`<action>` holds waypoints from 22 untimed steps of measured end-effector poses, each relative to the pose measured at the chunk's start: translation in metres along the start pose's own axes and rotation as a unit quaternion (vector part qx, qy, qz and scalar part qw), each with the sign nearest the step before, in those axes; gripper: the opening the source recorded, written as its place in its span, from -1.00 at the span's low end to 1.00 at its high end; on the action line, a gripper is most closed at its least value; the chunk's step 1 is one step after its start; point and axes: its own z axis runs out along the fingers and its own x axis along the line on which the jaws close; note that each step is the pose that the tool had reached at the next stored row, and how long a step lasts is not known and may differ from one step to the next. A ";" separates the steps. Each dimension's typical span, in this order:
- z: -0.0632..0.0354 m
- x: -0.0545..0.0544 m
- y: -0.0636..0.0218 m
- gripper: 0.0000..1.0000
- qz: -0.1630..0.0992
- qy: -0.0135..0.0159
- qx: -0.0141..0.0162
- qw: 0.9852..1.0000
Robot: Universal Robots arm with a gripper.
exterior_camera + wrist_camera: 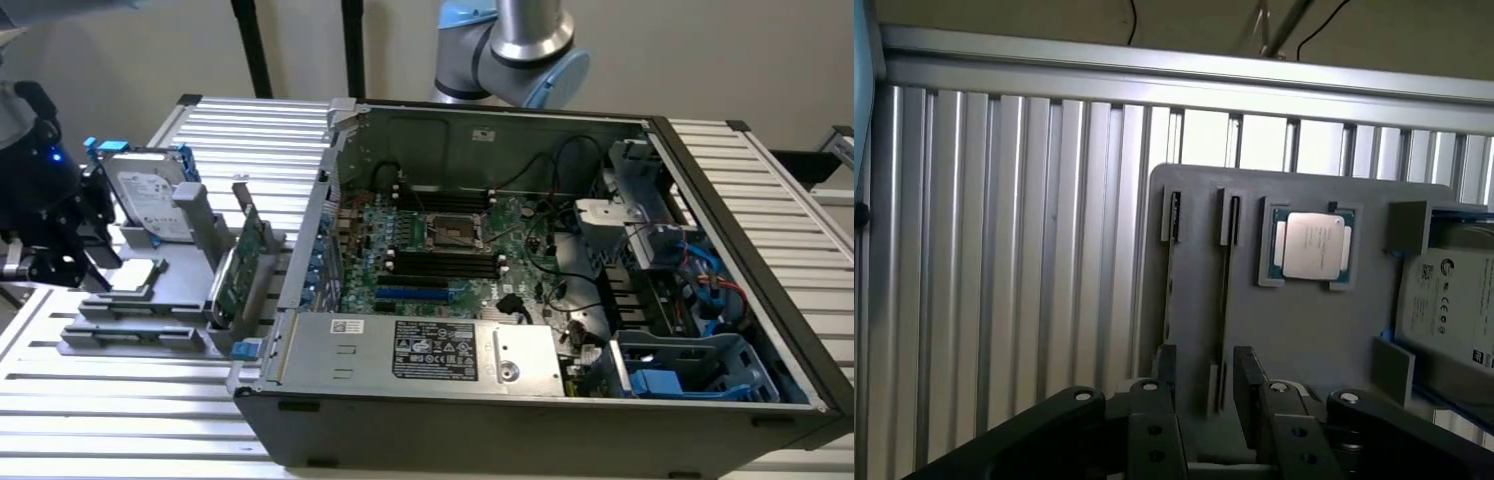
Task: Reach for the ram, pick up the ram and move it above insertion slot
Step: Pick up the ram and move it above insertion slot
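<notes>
Seen edge-on in the wrist view, the ram (1225, 290) is a very thin dark strip standing in a slot of the grey fixture plate (1324, 350). My gripper (1209, 390) hangs just above it, open, with one dark finger (1166, 375) on each side of the strip and no contact that I can see. A second slot (1171, 270) runs parallel beside it. In the exterior view the gripper (54, 255) is at the far left over the fixture (134, 320). The motherboard's black memory slots (441, 262) lie inside the open computer case (534, 400).
A processor chip (1312, 245) and a hard drive (1454, 310) sit on the fixture. A taller green expansion card (238, 270) stands upright between the fixture and the case wall. Everything rests on a slatted aluminium table (120, 420). Cables and a drive cage crowd the case's right side.
</notes>
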 end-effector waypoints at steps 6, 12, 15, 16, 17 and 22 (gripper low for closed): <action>0.0109 0.002 -0.0002 -0.26 0.002 0.000 0.000 1.000; 0.0218 0.004 -0.0003 -0.26 0.002 0.000 0.000 1.000; 0.0271 0.006 -0.0002 -0.26 0.002 0.000 0.000 1.000; 0.0288 0.007 -0.0002 -0.26 0.002 0.000 0.000 1.000; 0.0307 0.008 -0.0001 -0.26 0.002 0.000 0.000 1.000; 0.0395 0.011 -0.0001 -0.26 0.003 0.000 0.000 1.000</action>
